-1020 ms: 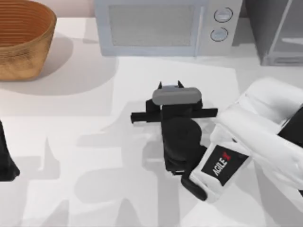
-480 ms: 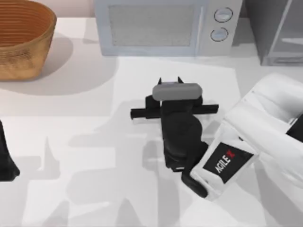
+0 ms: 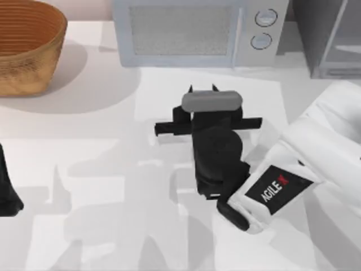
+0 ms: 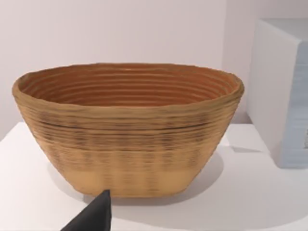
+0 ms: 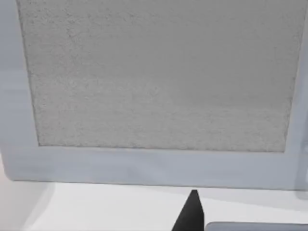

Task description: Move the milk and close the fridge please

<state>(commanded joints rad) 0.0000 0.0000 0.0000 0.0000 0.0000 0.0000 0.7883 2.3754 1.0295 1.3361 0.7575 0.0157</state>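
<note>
Grey and boxy, the fridge (image 3: 330, 39) stands at the far right corner of the counter (image 3: 84, 141), cut off by the edge of the top view. A dark side and a lighter panel show next to each other. Just to its left is a pale microwave (image 3: 186, 31) with two round dials, set along the back edge.

The right gripper (image 3: 202, 88) hangs over the middle of the counter, in front of the microwave door and pointing at it. Its two black fingers stand a little apart, with bare counter between the tips. The white forearm behind it slants in from the right and covers much of the right-hand side. From the right wrist, the microwave (image 5: 159, 82) stands close ahead, with a strip of bare counter before it.

A woven brown basket (image 3: 25, 45) sits at the far left corner, well apart from the microwave, with open surface between them. The left gripper (image 3: 7, 189) is parked at the left edge, near the front, and I cannot tell its state. Its wrist view faces the basket (image 4: 127, 130), with the microwave's side (image 4: 284, 86) beyond.

Plain white counter lies open across the left and the front. A pale wall rises behind.
</note>
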